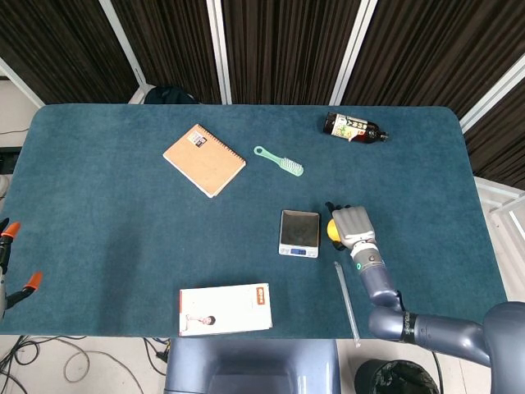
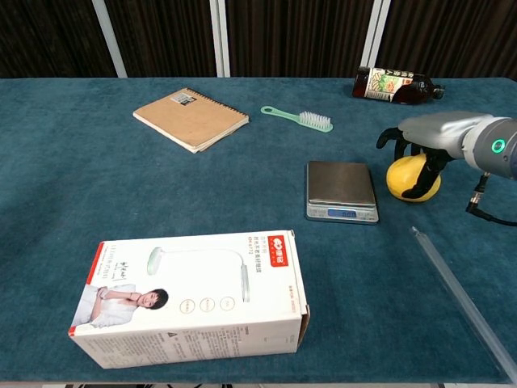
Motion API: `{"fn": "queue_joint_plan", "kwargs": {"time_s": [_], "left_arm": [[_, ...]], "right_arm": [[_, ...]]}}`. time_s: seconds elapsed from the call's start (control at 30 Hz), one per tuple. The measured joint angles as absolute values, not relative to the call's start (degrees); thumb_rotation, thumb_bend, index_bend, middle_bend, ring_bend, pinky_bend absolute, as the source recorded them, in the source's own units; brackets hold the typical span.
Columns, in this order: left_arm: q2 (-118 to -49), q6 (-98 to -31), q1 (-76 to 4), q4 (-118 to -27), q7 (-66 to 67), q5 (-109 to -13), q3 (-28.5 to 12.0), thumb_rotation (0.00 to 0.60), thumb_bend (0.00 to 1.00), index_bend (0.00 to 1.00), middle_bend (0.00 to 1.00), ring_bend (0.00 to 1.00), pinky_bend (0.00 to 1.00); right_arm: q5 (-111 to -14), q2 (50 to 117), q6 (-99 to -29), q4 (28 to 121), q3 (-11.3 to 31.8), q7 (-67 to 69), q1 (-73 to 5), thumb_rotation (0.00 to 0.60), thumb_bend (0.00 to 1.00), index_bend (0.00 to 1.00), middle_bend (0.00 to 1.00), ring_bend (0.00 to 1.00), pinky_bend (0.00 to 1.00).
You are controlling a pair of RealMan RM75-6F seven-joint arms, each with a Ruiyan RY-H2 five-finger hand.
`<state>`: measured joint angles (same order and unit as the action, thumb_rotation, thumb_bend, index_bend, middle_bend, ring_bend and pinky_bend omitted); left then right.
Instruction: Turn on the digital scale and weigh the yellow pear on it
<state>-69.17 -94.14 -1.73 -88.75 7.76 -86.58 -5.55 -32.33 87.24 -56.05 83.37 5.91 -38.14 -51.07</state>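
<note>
Yellow pear (image 2: 408,177) is gripped by right hand (image 2: 422,144) – fingers curled over it – just right of digital scale (image 2: 341,190), display lit. Pear's long axis, pointing dir.: cannot be told.

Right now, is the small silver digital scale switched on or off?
On: the silver digital scale shows a lit blue display along its front edge in the chest view. Its platform is bare.

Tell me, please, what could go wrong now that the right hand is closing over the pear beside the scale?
The right hand curls over the round yellow pear; a loose grip might let it roll across the table. The digital scale sits close beside the pear, so the hand could bump it. The clear rod lies beside the arm and might get swept.
</note>
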Motion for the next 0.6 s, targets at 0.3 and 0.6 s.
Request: {"fn": "queue_joint_plan", "kwargs": {"time_s": [0.3,0.6], "left_arm": [[-69.0,-94.0,-1.7,-88.9,7.7,-86.5,-5.5,0.600,0.19,0.10,0.05,0.00,0.05],[-68.9,-94.1,-1.7,-89.0,7.4,-86.3,-5.6,0.600,0.19,0.10,0.05,0.00,0.05]], "right_arm": [[-33.6,87.6,-58.0,83.8,6.8,-39.0,-51.1,0.600,0.34,0.21,0.42,0.46,0.44],[-33.0,85.7,-58.2,87.7,9.1,-41.7,-53.3,0.600,0.34,0.21,0.42,0.46,0.60]]}}
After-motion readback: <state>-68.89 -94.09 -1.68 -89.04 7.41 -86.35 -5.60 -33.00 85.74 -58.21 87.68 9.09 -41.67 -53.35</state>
